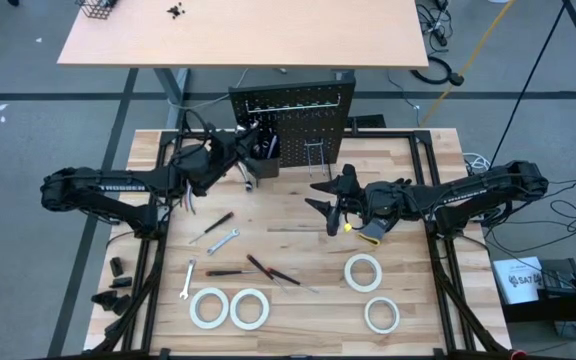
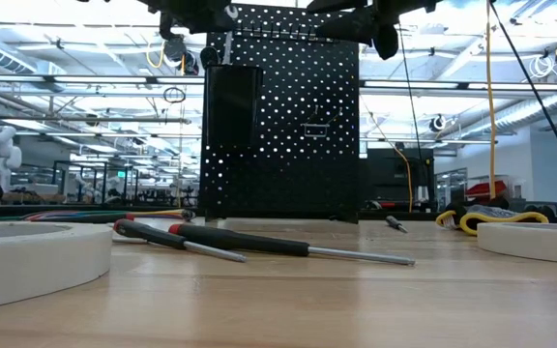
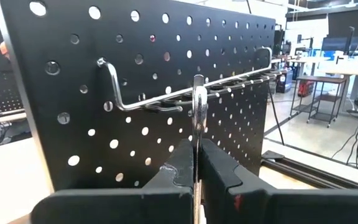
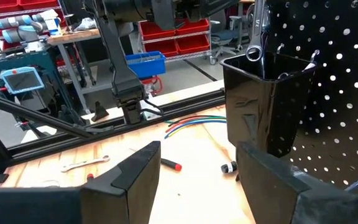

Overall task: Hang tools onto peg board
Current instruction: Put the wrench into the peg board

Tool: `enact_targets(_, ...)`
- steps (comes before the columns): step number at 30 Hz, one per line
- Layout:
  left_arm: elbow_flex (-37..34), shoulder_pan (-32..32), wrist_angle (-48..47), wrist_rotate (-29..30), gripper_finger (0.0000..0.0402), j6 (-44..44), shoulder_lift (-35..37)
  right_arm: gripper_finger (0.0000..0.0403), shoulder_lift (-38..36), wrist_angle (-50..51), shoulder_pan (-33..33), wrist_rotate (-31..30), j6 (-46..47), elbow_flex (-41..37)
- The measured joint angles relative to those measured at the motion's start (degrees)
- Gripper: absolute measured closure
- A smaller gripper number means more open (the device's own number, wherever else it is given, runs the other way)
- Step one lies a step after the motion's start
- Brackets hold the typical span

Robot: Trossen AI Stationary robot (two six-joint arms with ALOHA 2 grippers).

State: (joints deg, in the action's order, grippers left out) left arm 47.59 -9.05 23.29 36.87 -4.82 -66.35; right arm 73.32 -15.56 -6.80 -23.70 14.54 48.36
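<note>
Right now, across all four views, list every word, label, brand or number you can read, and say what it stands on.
No text can be quoted with confidence.
White lettering on the left arm: too small to read.
White lettering on the right arm: too small to read.
Print on the white sheet on the floor beside the table: blurred.
Peg board and wrench: no markings visible.

Upright black perforated metal peg board (image 3: 135,93); silver wrench (image 3: 199,106) held vertically against its long wire hook (image 3: 166,99); screwdrivers (image 2: 259,244), white tape rolls (image 1: 230,308) lying flat.
</note>
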Motion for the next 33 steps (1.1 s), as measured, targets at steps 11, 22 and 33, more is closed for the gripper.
enact_targets(11, 0.0, 0.0, -1.0, -0.2, 0.0383, 0.0, 0.0, 0.0202, 0.0, 0.8, -0.1, 0.0, 0.9, 0.0)
enact_targets(22, 0.0, 0.0, -3.5, -0.2, 0.0334, 0.0, 0.0, 0.0202, 0.0, 0.8, -0.1, 0.0, 0.9, 0.0)
enact_targets(33, 0.0, 0.3, -3.7, 5.1, 0.0243, 0.0, 2.4, 0.0202, 0.0, 1.2, -0.3, 1.5, 2.0, 0.0)
